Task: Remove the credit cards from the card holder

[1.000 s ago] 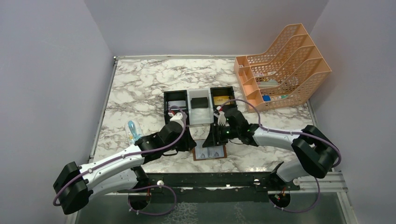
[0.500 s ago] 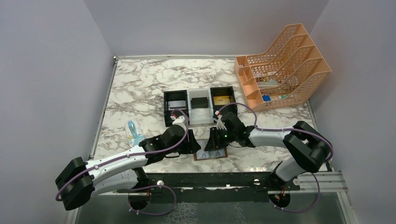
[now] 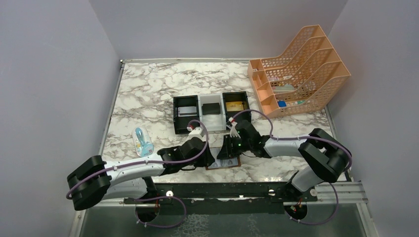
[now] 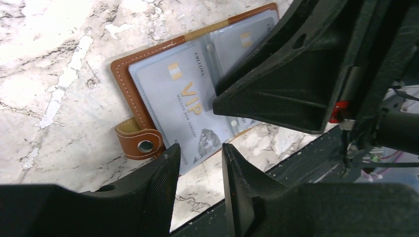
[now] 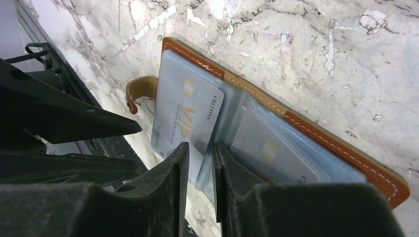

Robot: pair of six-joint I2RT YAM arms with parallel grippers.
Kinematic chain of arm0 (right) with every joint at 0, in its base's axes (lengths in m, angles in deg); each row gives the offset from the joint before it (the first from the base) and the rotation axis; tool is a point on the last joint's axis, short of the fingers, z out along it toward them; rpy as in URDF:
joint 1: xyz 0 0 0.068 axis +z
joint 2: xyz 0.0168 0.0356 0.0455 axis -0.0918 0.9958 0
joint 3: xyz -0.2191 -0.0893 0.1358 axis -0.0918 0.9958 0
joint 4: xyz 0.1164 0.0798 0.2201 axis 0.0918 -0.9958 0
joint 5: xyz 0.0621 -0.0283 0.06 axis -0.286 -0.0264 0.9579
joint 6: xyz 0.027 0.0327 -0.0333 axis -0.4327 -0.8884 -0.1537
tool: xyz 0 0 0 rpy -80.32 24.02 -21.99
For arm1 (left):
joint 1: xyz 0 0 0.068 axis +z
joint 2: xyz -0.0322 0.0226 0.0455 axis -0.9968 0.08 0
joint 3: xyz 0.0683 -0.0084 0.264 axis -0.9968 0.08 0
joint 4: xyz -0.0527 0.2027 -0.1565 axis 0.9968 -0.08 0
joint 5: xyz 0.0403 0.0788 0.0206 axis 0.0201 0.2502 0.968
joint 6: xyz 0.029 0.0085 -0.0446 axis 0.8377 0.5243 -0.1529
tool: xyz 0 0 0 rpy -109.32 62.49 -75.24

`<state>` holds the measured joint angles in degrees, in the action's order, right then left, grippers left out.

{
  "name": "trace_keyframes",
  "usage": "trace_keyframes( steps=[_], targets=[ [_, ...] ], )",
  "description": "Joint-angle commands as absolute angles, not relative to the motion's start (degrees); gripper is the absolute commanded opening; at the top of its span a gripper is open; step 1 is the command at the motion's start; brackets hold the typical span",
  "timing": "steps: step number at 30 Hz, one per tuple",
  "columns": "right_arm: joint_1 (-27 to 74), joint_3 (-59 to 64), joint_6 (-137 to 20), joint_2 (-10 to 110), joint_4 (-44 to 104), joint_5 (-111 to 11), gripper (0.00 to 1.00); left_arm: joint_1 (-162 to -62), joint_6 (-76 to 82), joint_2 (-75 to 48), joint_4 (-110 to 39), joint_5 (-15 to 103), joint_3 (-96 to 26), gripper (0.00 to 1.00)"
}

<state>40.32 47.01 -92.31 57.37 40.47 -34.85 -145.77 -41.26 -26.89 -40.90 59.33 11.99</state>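
Observation:
The card holder [image 3: 230, 163] lies open on the marble by the front edge, brown leather [image 4: 129, 81] with a snap tab [image 4: 141, 144] and pale blue pockets. A pale card marked VIP [image 4: 185, 96] [image 5: 185, 116] sits in one pocket and a second card [image 5: 274, 148] in the other. My left gripper [image 4: 200, 158] [image 3: 211, 159] is open just off the VIP card's near edge, nothing between its fingers. My right gripper [image 5: 200, 150] [image 3: 225, 154] hovers over the holder's middle. Its jaws are narrow but apart, and a pocket's edge shows in the gap.
A black-and-white three-compartment tray [image 3: 200, 129] behind the holder holds a grey card [image 3: 187, 110], a black block [image 3: 211, 108] and a gold card [image 3: 234, 105]. An orange file rack [image 3: 296, 69] stands back right. A light-blue item in a clear and white package lies left. The black front rail [image 3: 222, 190] is close.
My left arm has reached right and forward to the holder's left edge. The right gripper has come down slightly over the holder, and its jaws have narrowed.

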Motion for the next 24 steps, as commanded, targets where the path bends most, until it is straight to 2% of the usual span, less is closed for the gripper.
trace_keyframes(
  steps=[1, 9, 16, 24],
  targets=[
    [40.29, 49.24, -92.57, 58.80, 40.79, -39.58, 0.24, -147.13, -43.32, -23.90, -39.96, 64.00, 11.12, 0.38],
    [40.30, 50.82, -93.77, 58.00, 42.26, -39.73, 0.22, -148.89, -44.88, -18.44, -43.86, 68.45, 9.15, 0.33],
    [40.29, 51.42, -94.76, 57.88, 44.75, -37.22, 0.12, -149.76, -44.73, -16.53, -44.27, 68.99, 8.96, 0.27],
    [40.13, 51.24, -94.40, 55.33, 44.66, -34.91, 0.01, -150.62, -47.02, -17.12, -45.82, 70.51, 10.38, 0.26]
  ],
)
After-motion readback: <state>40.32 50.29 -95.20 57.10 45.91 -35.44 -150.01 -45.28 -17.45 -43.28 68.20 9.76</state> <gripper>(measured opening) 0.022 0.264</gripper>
